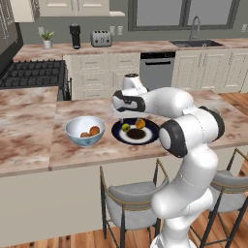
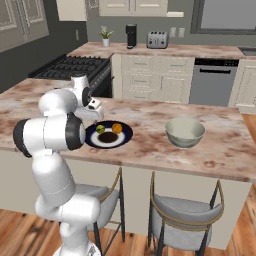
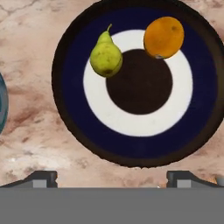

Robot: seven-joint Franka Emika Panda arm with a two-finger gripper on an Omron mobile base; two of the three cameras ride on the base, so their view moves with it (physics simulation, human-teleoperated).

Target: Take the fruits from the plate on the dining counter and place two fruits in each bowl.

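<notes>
Second pair pending: hand (image 3: 111,177) hovers wide open and empty above the plate (image 3: 70,127); next it must descend on the pear (image 3: 106,57) or orange (image 3: 163,37).

The gripper's fingertips (image 3: 44,178) showed far apart in the hand view, so the jaws were plainly open. The blue bowl (image 3: 2,104) was cut off at that view's left edge. In both base views the arm left the plate's (image 1: 151,131) far rim in view.
</notes>
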